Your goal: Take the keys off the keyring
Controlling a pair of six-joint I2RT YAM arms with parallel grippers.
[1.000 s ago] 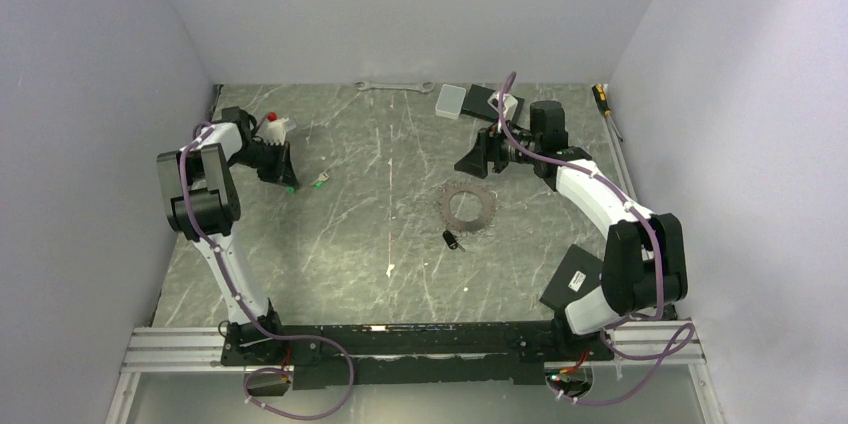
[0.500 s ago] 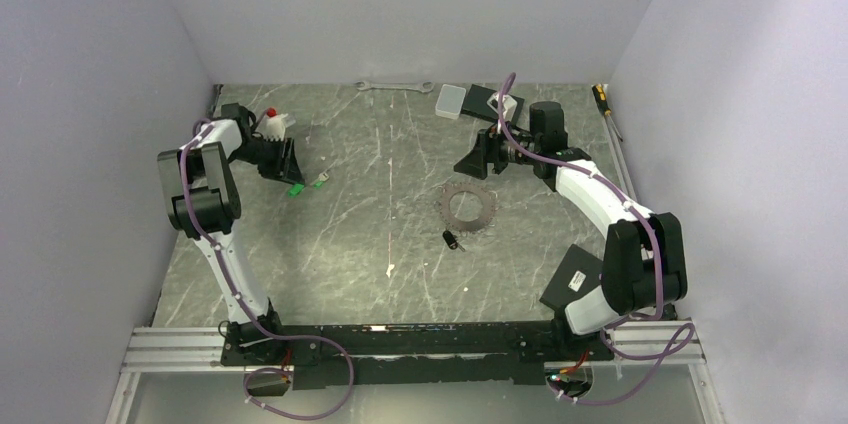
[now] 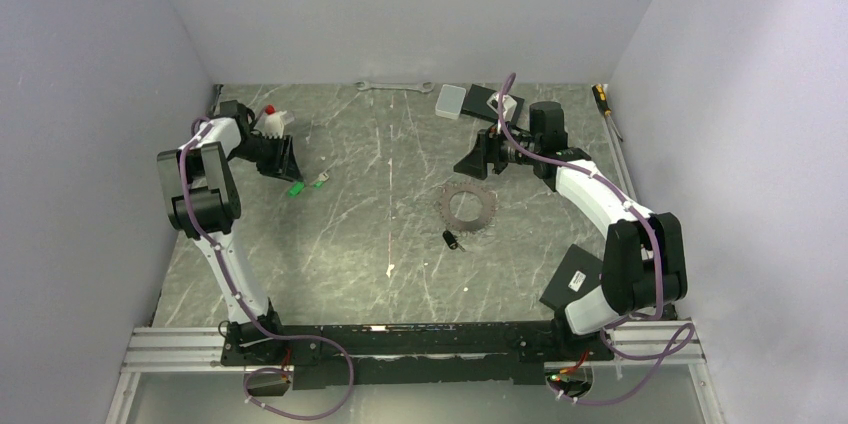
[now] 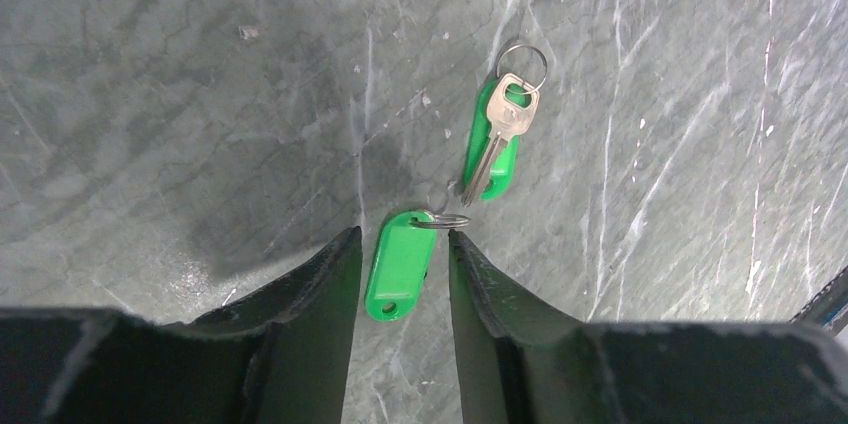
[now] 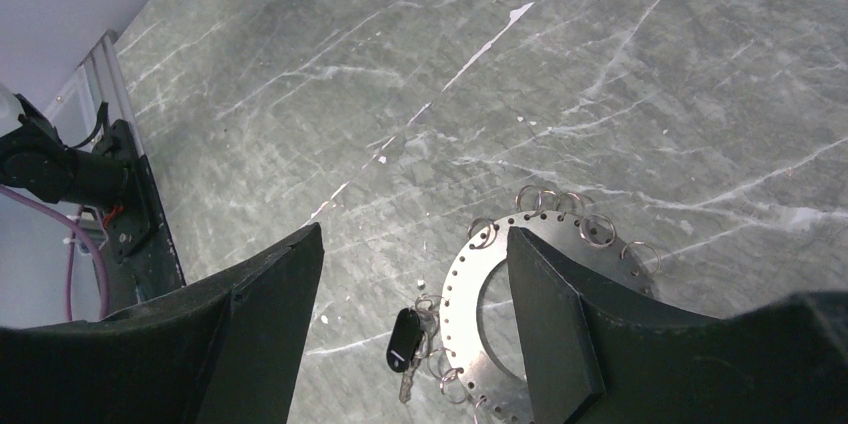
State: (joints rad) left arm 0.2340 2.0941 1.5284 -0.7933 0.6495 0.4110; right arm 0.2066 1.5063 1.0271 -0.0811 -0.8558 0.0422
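The keyring (image 3: pixel 468 206) is a flat metal disc with a holed rim and small split rings, lying mid-table. A black-headed key (image 3: pixel 452 239) rests at its near-left rim, among the rings (image 5: pixel 405 339). Two green-headed keys lie apart from it at the left (image 3: pixel 295 188) (image 3: pixel 320 181). My left gripper (image 4: pixel 402 236) is open and straddles one green key (image 4: pixel 400 264) without touching it. The other green key (image 4: pixel 495 139) lies just beyond, with a silver blade across it. My right gripper (image 5: pixel 415 234) hangs open above the keyring's (image 5: pixel 460 289) far side, holding nothing.
A silver wrench (image 3: pixel 395 86) lies at the back wall. A white box (image 3: pixel 451 101) and a black block (image 3: pixel 480 99) sit back right, a screwdriver (image 3: pixel 603 104) by the right wall. A red-tipped white part is on the left gripper's wrist. A black pad (image 3: pixel 580 279) lies near right.
My left gripper has opened and let go of the green key, which now lies on the table, and it has drawn back slightly. The right arm has not moved.
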